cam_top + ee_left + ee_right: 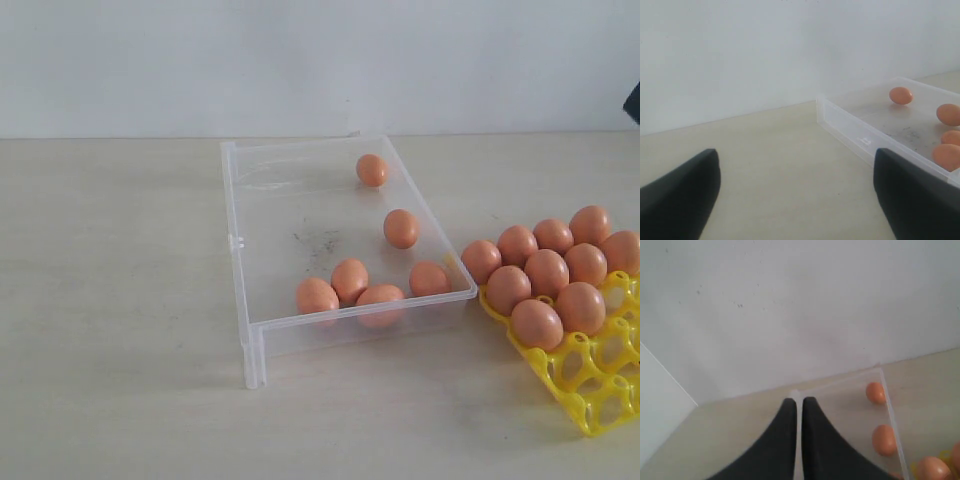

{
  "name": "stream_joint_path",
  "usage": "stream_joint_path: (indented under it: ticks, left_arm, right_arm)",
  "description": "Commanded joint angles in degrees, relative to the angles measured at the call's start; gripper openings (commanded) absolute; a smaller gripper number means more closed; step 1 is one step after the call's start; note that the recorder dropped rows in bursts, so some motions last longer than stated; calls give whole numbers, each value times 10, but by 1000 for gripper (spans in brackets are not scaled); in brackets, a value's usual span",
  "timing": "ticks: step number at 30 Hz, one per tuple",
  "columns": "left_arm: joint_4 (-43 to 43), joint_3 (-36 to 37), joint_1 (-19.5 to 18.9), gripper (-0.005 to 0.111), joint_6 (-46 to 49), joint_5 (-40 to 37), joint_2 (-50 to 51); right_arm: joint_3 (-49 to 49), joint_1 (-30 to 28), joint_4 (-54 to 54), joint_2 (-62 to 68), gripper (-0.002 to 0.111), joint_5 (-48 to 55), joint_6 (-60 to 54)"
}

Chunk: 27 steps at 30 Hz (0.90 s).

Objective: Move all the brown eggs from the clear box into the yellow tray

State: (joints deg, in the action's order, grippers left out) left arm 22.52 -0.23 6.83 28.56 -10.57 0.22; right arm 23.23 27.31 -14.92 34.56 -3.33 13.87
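Observation:
Several brown eggs [401, 228] lie loose in the clear box [290, 200] at the middle of the table, most of them near its front wall. Several more eggs [547, 271] fill the far cups of the yellow tray [592, 388] at the right. My left gripper [796, 155] is open and empty above bare table, beside the box [850, 131]. My right gripper [799, 401] is shut on nothing, held high with the box [850, 405] and two of its eggs [884, 439] below. Neither gripper shows in the exterior view.
A plain white wall [320, 60] runs behind the table. Bare tabletop [110, 300] lies left of the box. A dark part [632, 102] shows at the right edge of the exterior view. The tray's front cups [610, 405] hold nothing.

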Motion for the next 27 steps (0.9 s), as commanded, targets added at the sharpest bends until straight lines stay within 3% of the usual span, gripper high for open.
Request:
stream_joint_path:
  ticks: [1, 10, 19, 27]
  left_arm:
    - [4, 2, 4, 78, -5, 4, -2]
    - [4, 2, 4, 78, -5, 4, -2]
    - [4, 2, 4, 78, -5, 4, -2]
    - [4, 2, 4, 78, -5, 4, -2]
  right_arm:
    - [3, 0, 24, -1, 0, 27, -50]
    - [3, 0, 27, -1, 0, 23, -124]
    - [3, 0, 19, -1, 0, 37, -113]
    - [3, 7, -29, -1, 0, 83, 13]
